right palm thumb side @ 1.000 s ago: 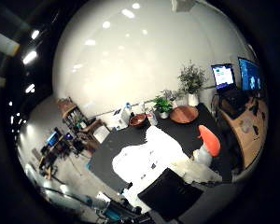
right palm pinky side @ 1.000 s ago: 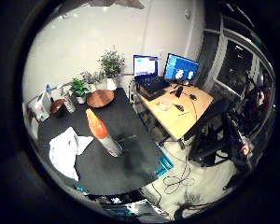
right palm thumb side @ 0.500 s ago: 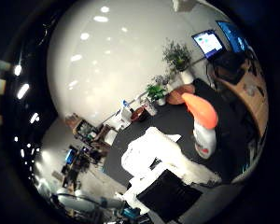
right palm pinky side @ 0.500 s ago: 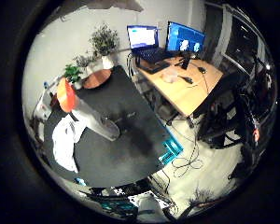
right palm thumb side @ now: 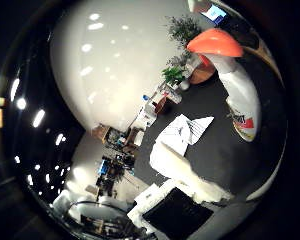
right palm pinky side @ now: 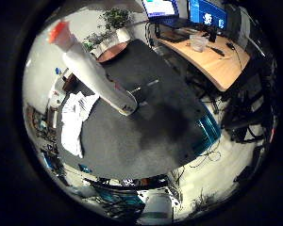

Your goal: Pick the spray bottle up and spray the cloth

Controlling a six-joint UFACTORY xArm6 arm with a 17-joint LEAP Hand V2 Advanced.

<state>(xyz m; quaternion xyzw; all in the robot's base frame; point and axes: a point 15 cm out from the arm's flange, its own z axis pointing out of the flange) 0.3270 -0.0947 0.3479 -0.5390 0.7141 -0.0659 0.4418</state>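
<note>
The spray bottle (right palm pinky side: 99, 77), white with an orange head (right palm thumb side: 215, 42), stands on the black table (right palm pinky side: 146, 136) and looms large, close to my palm. A crumpled white cloth (right palm pinky side: 75, 117) lies flat on the table right beside the bottle's base, not touching it as far as I can tell. Of my right hand (right palm thumb side: 190, 200) only white and black parts show at the edge of the thumb side view, stretched out over the table near the cloth. Its fingers look straight and hold nothing. The bottle stands free of the hand.
A wooden desk (right palm pinky side: 212, 56) with monitors and a laptop stands beyond the table's far side. Potted plants (right palm pinky side: 115, 19) and a round wooden piece (right palm pinky side: 111, 52) sit at one table end, with small items (right palm pinky side: 68, 82) nearby. A teal box (right palm pinky side: 210, 129) sits beside the table's edge.
Both views have swung and the bottle now fills far more of them, so my palm has come closer to it. Bottle and cloth rest where they were.
</note>
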